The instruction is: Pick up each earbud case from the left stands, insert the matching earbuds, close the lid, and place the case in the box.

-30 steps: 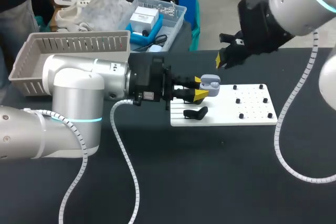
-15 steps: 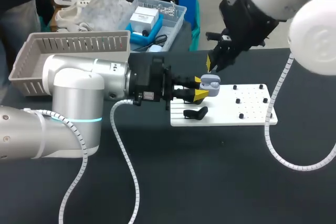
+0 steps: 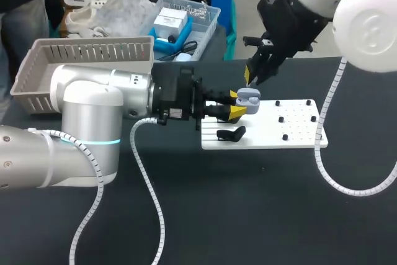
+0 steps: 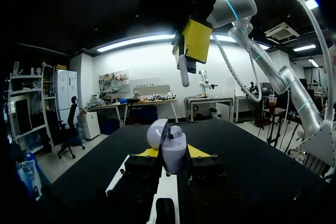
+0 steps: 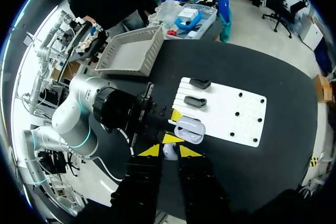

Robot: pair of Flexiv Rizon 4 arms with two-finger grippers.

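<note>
The right gripper (image 3: 250, 74) has swung in from the upper right to just above the open grey plastic earbud case (image 3: 249, 97), clamped mid-frame by the left gripper (image 3: 239, 105), and pinches a small white earbud (image 5: 169, 151) that slight misalignment could likely jam or drop.

Your left arm (image 3: 87, 116): fat silver-grey cylindrical links w/ rounded white caps, a thin cyan light ring (image 3: 107, 143) at one joint, then a blk wrist section (image 3: 177, 100) w/ a small white label. A white ribbed cable (image 3: 149, 197) runs off it. Left gripper (image 3: 237, 104): blk finger blocks w/ screw holes, yellow wedge tips. Your right arm (image 3: 366, 23): glossy white shell, cyan band (image 4: 229, 4) at a joint, blk wrist housing (image 3: 288, 17), same sort of ribbed white hose (image 3: 324, 153) alongside. Right gripper (image 5: 169, 151): two blocky blk fingers, triangular yellow tips; from the left wrist cam, one flat yellow pad face.
</note>
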